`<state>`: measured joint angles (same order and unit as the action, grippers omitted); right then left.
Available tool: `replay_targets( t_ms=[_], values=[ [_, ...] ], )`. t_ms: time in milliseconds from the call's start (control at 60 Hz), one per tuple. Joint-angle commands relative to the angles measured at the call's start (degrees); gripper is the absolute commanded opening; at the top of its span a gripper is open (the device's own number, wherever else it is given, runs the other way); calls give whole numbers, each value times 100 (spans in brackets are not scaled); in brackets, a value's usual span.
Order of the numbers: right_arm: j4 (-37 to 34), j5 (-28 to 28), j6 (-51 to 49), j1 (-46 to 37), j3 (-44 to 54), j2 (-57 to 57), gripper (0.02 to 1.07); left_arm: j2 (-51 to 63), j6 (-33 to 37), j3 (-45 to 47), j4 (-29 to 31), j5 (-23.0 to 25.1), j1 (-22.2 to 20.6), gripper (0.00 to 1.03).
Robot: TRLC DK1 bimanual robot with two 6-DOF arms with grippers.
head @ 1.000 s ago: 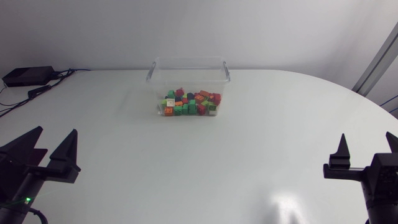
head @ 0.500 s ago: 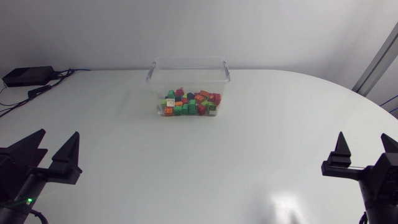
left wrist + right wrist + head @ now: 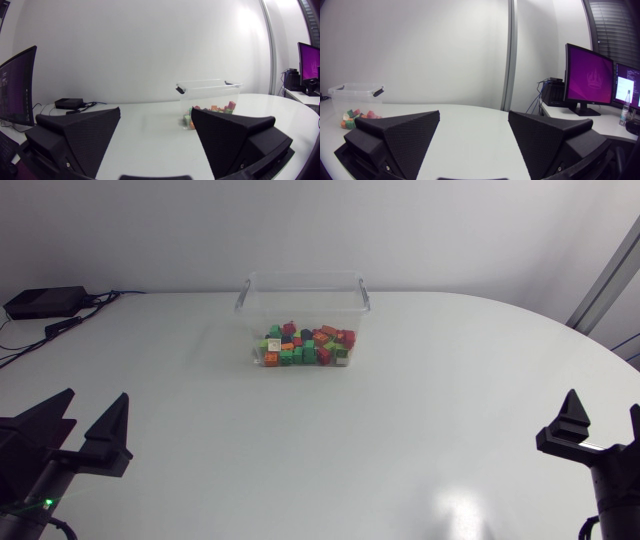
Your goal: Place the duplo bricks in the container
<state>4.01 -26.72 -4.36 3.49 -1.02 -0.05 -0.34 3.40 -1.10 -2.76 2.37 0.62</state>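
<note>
Duplo bricks (image 3: 305,346) heaped inside clear container (image 3: 300,283) at far centre of table (image 3: 400,430), none seen loose outside, so likely nothing more to fetch. Left gripper (image 3: 95,393) and right gripper (image 3: 606,402) resting at near corners, both spread wide, empty.

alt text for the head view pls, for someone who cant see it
A clear plastic container holding a pile of red, green and orange duplo bricks stands at the far middle of a white table. The left gripper and right gripper sit open and empty at the near corners.
</note>
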Motion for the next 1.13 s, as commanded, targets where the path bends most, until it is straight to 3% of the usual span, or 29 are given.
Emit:
replay_targets(
  t_ms=[0,833,1117],
  values=[
    [-72,194,291,-81,132,-25,102,-43,-103,126,62,-84,-1,99],
    [-400,2661,435,-347,102,5,102,34,-339,110,275,-236,-62,99],
    [-401,2672,436,-349,102,5,102,34,-340,110,276,-237,-62,99]
  ],
)
